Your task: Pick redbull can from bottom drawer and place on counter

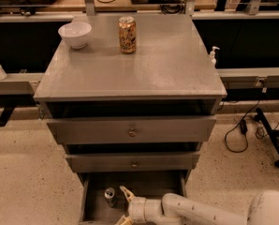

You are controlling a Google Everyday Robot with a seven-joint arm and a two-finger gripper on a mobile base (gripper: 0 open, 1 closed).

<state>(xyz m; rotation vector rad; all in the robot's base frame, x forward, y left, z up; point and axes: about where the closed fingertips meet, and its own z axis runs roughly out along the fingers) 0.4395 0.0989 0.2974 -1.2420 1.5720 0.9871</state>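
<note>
The redbull can [110, 196], slim and silvery with a shiny top, stands upright in the left part of the open bottom drawer [90, 198]. My gripper [124, 204] is inside the drawer just right of the can, fingers spread open, the upper fingertip [124, 191] close to the can but apart from it. The lower finger is partly cut off by the frame's bottom edge. The white arm reaches in from the lower right. The counter [167, 64] is the grey top of the cabinet above.
A wider gold-orange can [127, 34] and a white bowl [75, 34] stand at the back of the counter. Two knobbed drawers [130, 129] sit slightly open above the bottom one. Cables and a stand leg lie on the floor at right [252, 130].
</note>
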